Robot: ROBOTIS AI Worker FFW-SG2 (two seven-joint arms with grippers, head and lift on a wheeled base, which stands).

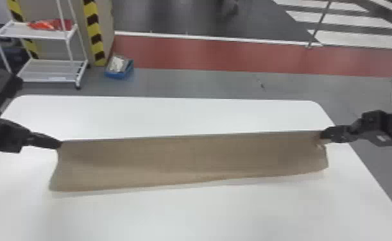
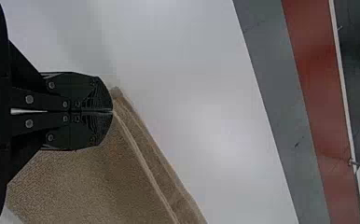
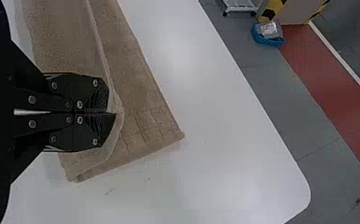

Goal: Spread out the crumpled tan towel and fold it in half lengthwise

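The left gripper [image 1: 59,145] is shut on the near-left upper corner of the tan towel [image 1: 185,160], and the right gripper [image 1: 323,134] is shut on its upper right end. Between them the towel's upper edge is stretched taut across the table, its cloth falling toward the near side. In the left wrist view the left gripper [image 2: 112,111] pinches the towel [image 2: 99,172], with another layer running beside the held edge. In the right wrist view the right gripper [image 3: 115,113] closes on a fold of towel [image 3: 141,102], a second layer lying flat beyond it.
The white table [image 1: 179,117] extends beyond and in front of the towel. On the floor behind it stand a white shelf rack [image 1: 49,69] and a blue bin [image 1: 118,74], beside a yellow-and-black striped post [image 1: 93,30].
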